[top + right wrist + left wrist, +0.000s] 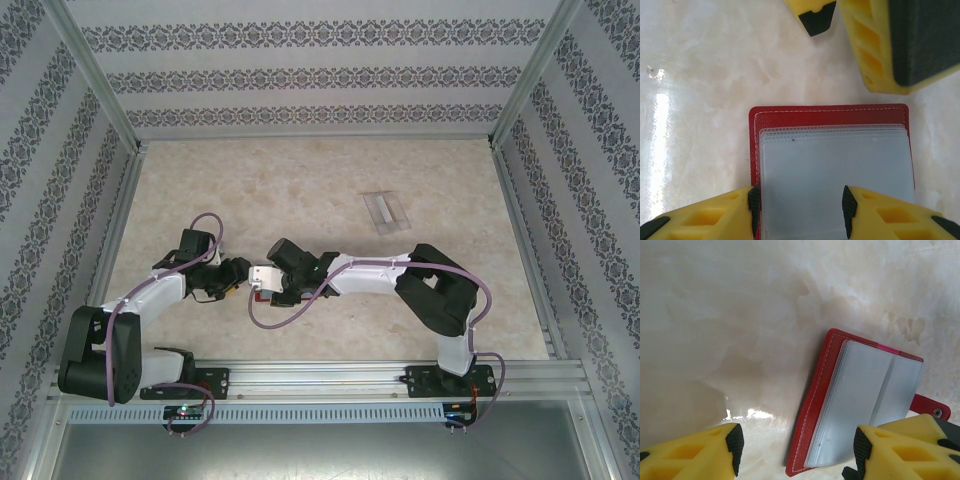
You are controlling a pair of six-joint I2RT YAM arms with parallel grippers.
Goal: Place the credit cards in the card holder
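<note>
The card holder (815,405) lies open and flat on the table, red with bluish-grey inner pockets (835,170). In the top view only a bit of its red (258,293) shows between the two wrists. My left gripper (797,445) is open, one finger over bare table and the other over the pocket leaves. My right gripper (800,210) is open too, its left pad at the holder's left edge and its right pad over the pockets. The credit cards (385,208), pale and translucent, lie on the table far to the right of both grippers.
Both wrists crowd together at the near middle of the marble-patterned table (300,190). The left gripper's yellow fingers (875,45) hang just beyond the holder's far edge in the right wrist view. Patterned walls (300,70) enclose the table on three sides.
</note>
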